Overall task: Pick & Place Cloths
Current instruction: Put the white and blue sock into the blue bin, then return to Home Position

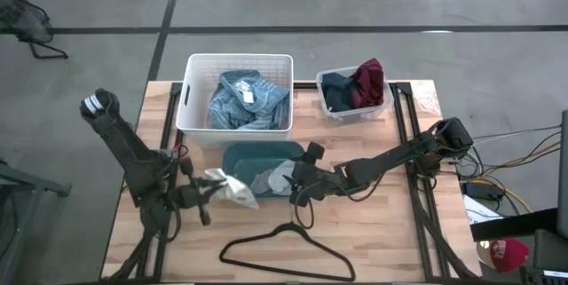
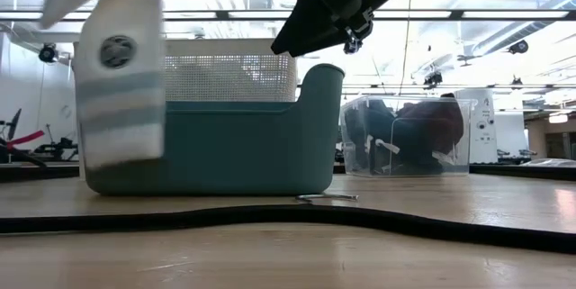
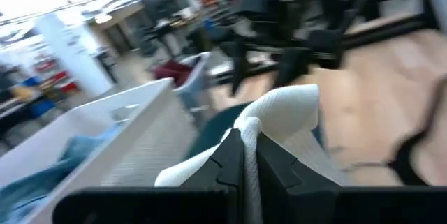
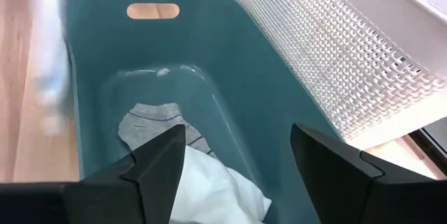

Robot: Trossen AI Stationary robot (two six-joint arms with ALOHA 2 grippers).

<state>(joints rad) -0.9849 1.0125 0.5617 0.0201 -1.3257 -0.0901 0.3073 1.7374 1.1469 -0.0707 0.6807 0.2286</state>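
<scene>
A white sock (image 1: 232,189) with pale stripes is in my shut left gripper (image 1: 206,191), beside the left end of the teal bin (image 1: 241,154). It shows hanging in the low view as the sock (image 2: 120,73). My right gripper (image 4: 237,140) is open and hovers over the teal bin's right half (image 1: 297,178), above a white and grey sock (image 4: 202,182) that lies on the bin's floor. A light blue garment (image 1: 244,98) lies in the white bin. Navy and maroon cloths (image 1: 355,88) fill the clear bin. My left gripper pinches the white sock between its two fingers (image 3: 227,161), on a bunched fold of cloth (image 3: 249,123) that bulges out beyond the fingertips. The sock is lifted clear of the table and its long part (image 2: 121,118) hangs slack below the hold, next to the teal bin.
The white perforated bin (image 1: 197,98) stands right behind the teal bin. The clear bin (image 1: 330,112) sits at the table's far right. A black wire hanger (image 1: 284,249) lies on the wood near the front edge. Cables and a frame rail (image 1: 417,187) run along the right side.
</scene>
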